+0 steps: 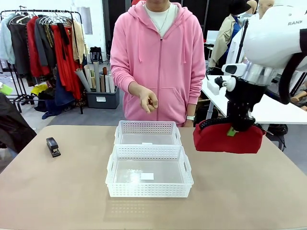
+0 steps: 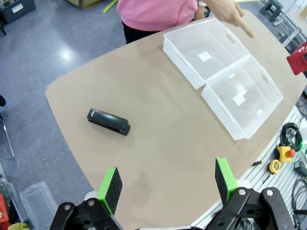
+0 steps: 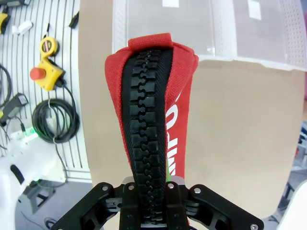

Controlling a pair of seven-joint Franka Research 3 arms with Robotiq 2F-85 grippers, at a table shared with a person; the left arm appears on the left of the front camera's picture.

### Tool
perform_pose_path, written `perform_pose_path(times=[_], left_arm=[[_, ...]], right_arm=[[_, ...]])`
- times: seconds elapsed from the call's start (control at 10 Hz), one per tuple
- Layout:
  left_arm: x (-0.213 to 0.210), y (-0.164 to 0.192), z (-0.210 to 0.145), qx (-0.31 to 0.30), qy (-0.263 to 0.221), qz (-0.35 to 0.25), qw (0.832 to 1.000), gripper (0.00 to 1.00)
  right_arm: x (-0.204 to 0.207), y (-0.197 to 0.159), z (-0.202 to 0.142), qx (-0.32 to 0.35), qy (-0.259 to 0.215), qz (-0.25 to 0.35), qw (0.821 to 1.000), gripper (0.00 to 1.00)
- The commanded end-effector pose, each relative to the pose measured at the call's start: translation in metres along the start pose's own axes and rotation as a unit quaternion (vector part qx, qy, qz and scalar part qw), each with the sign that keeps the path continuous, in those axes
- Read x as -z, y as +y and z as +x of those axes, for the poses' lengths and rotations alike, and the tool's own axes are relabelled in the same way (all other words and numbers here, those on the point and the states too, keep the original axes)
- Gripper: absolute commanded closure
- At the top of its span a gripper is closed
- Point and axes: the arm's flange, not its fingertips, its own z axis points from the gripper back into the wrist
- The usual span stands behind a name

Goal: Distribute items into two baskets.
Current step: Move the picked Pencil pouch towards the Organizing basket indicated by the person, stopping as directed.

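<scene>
Right pincer (image 1: 238,128) holds red fabric zipper pouch (image 1: 220,140) aloft mid-right, probably to clear white lattice baskets (image 1: 148,189); left pincer (image 2: 168,181) gapes open.

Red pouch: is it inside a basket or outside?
Outside. The red pouch hangs in the air, clamped at its zipper edge by the right gripper, beside the baskets.

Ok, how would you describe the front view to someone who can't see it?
The robot's right gripper holds a red pouch in the air, right of two white baskets, a near basket and a far basket behind it. A person in a pink hoodie points a hand down toward the baskets, and a black stapler lies far left on the table.
</scene>
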Motion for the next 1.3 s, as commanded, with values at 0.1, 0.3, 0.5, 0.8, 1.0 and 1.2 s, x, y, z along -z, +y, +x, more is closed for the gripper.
perform_pose_path(times=[0.1, 0.3, 0.5, 0.8, 1.0, 1.2], left_arm=[[0.0, 0.0, 0.0, 0.001, -0.006, -0.007, 1.0, 0.0], [0.0, 0.0, 0.0, 0.001, -0.006, -0.007, 1.0, 0.0], [0.0, 0.0, 0.0, 0.001, -0.006, -0.007, 1.0, 0.0], [0.0, 0.0, 0.0, 0.001, -0.006, -0.007, 1.0, 0.0], [0.0, 0.0, 0.0, 0.001, -0.006, -0.007, 1.0, 0.0], [0.0, 0.0, 0.0, 0.001, -0.006, -0.007, 1.0, 0.0]], right_arm=[[0.017, 0.007, 0.023, 0.032, -0.007, -0.002, 0.999, 1.0], [0.029, 0.008, 0.037, 0.055, -0.01, -0.004, 0.998, 1.0], [0.041, 0.011, 0.049, 0.055, -0.033, -0.006, 0.998, 1.0], [0.059, 0.012, 0.067, 0.047, -0.041, -0.007, 0.998, 1.0], [0.076, 0.011, 0.08, 0.039, -0.03, -0.002, 0.999, 1.0], [0.068, 0.009, 0.07, 0.04, -0.035, -0.009, 0.999, 1.0]])
